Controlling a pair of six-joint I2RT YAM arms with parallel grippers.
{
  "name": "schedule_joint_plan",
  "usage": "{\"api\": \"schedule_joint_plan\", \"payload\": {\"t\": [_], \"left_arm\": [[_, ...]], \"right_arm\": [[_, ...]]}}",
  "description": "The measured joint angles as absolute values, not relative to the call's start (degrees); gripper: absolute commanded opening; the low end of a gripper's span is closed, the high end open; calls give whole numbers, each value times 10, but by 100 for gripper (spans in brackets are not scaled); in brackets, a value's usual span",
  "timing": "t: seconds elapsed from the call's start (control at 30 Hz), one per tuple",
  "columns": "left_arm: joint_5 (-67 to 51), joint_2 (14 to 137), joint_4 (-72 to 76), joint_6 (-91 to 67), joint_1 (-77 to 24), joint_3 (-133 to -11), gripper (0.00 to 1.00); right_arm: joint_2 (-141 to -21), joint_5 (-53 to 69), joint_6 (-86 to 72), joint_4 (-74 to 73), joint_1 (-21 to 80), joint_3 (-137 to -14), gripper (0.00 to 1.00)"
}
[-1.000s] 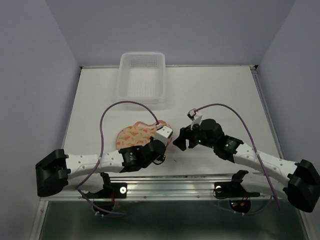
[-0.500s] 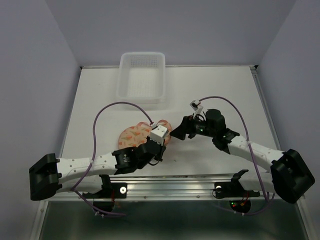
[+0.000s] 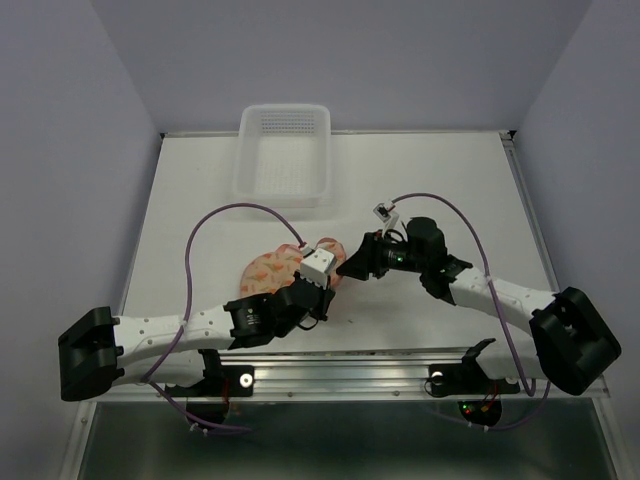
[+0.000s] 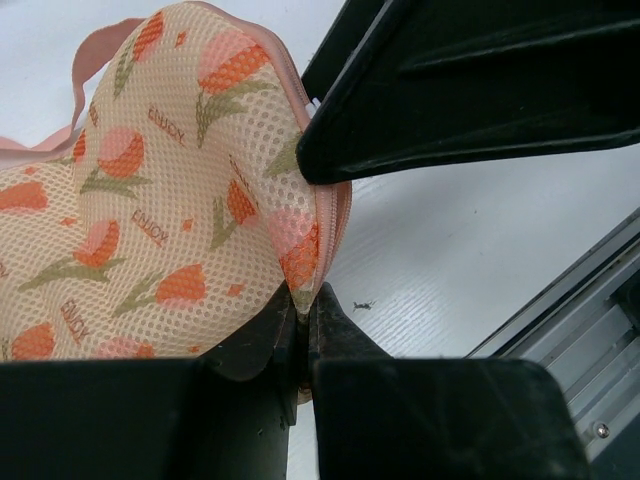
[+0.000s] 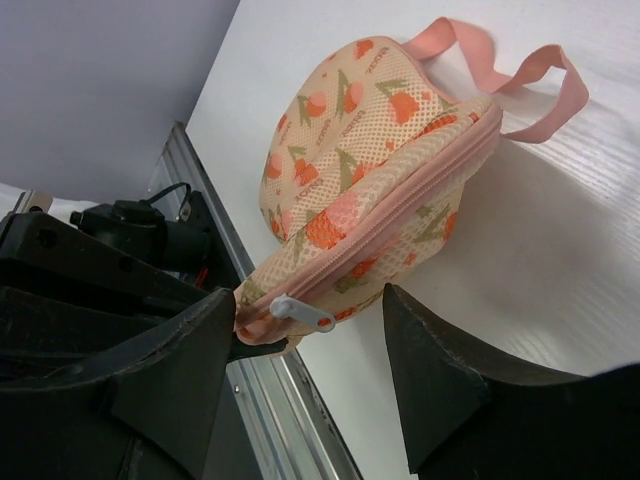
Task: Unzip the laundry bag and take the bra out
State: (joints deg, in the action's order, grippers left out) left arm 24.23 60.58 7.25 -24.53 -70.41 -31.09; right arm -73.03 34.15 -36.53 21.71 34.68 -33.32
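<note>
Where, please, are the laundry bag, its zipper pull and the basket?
laundry bag (image 5: 370,170): right wrist view, printed mesh side.
zipper pull (image 5: 300,313): right wrist view, white tab.
basket (image 3: 283,196): top view, near wall.

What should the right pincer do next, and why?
Probably ease the right pincer forward a little and close on the white zipper pull. The pull lies between its open jaws, not yet gripped, and the zipper looks fully shut. The left pincer pinches the corner of the laundry bag, which should brace it for the pull.
</note>
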Motion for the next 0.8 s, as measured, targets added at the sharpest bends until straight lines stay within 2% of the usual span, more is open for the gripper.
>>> {"api": "schedule_joint_plan", "payload": {"t": [0.03,0.1,0.13,0.23,0.37,0.53,0.8], "left_arm": [[242,606,74,-245,-704,-311,12],[242,606,76,-245,-704,-311,12],[242,606,76,-245,-704,-311,12],[243,606,77,-245,-704,-311,12],[245,607,79,-246,-704,-311,12],[245,614,83,-248,-704,-311,12],[247,620,89,-251,-704,-311,12]], "right_arm": [[-735,345,-368,217,347,-333,63],[-741,350,-372,220,347,-333,53],[-742,352,-375,220,347,-333,53],[-743,358,-378,224,347,-333,40],[-743,362,-380,228,347,-333,31],[-740,361,-377,223,347,-333,28],[-709,344,-355,181,347,-333,31]]}}
